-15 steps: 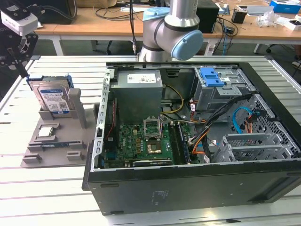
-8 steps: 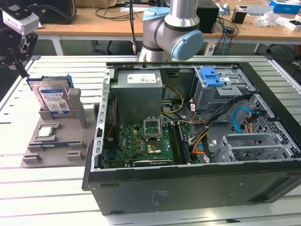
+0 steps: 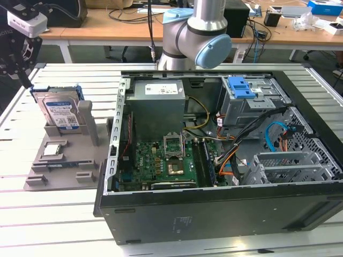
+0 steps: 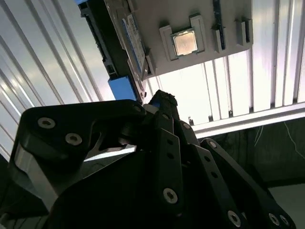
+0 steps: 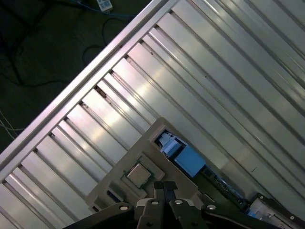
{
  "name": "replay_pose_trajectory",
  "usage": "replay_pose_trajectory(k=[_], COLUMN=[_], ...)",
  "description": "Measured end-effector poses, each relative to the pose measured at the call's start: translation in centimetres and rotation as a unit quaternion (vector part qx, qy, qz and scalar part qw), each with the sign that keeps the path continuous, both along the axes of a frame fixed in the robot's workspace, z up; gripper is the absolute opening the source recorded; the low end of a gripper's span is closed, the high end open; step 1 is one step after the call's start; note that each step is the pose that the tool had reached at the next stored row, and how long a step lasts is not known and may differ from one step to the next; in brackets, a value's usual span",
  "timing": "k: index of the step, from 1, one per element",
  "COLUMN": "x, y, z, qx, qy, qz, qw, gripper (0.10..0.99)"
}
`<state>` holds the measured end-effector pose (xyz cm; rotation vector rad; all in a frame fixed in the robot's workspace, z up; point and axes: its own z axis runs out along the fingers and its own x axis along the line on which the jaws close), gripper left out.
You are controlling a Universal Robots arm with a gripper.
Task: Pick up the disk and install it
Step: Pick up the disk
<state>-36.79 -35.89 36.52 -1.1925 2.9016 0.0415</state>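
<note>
Your gripper (image 3: 24, 80) clenched, nothing between fingers; hangs above disk (image 3: 60, 113), off toward exterior view's left, apart. Disk stands on end in slot of gray holder (image 3: 88, 126), long axis near upright, leaning back, label facing camera. Chip (image 3: 53, 150) flat on holder, below disk. Open case (image 3: 214, 134) just beside holder, exterior view's right.

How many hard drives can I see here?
1. The disk stands upright in the gray holder at the exterior view's left, outside the open computer case. More could be hidden inside the case's drive cages.
</note>
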Motion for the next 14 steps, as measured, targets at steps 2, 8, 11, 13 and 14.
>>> replay_pose_trajectory(k=[2, 8, 11, 13, 14], x=[0.00, 0.00, 0.00, 0.00, 0.00], y=[0.00, 0.00, 0.00, 0.00, 0.00], z=[0.00, 0.00, 0.00, 0.00, 0.00], qx=[0.0000, 0.0000, 0.0000, 0.0000, 0.0000], qy=[0.0000, 0.0000, 0.0000, 0.0000, 0.0000], qz=[0.018, 0.058, 0.074, 0.085, 0.090], qw=[0.9998, 0.9983, 0.9973, 0.9964, 0.9960], gripper=[0.106, 0.106, 0.106, 0.106, 0.106])
